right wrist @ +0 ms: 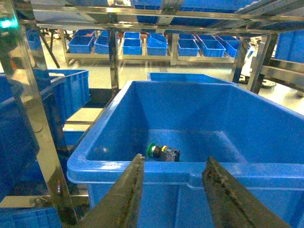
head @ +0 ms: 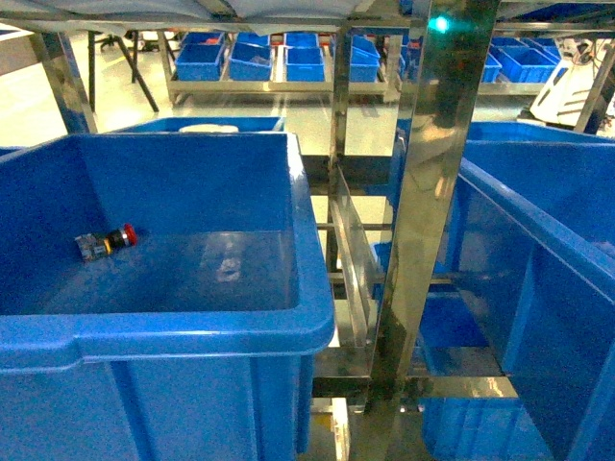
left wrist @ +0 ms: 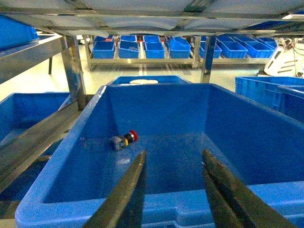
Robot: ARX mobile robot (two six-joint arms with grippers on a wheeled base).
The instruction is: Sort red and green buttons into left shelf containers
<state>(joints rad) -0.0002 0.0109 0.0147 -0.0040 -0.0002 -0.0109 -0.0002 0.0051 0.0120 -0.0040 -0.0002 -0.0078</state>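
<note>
A steel shelf frame (head: 423,192) runs up the middle of the head view, with a big blue bin (head: 192,331) filling the lower left and another blue bin (head: 538,269) at the right edge; neither pincer shows in that view; in the left wrist view the left bin (left wrist: 142,199) fills the centre, and the left pincer (left wrist: 173,190) stands at the bottom edge with its jaws spread wide and nothing between them, above the near rim; the red button (left wrist: 124,139) lies on its side on the bin floor, up and to the left of the left finger, apart from it; in the right wrist view the right pincer (right wrist: 173,190) is likewise spread wide and empty at the bottom edge, in front of a bin (right wrist: 142,173); the green button (right wrist: 162,151) lies on that bin's floor by the near wall, just above the gap between the fingers, not touching them.
</note>
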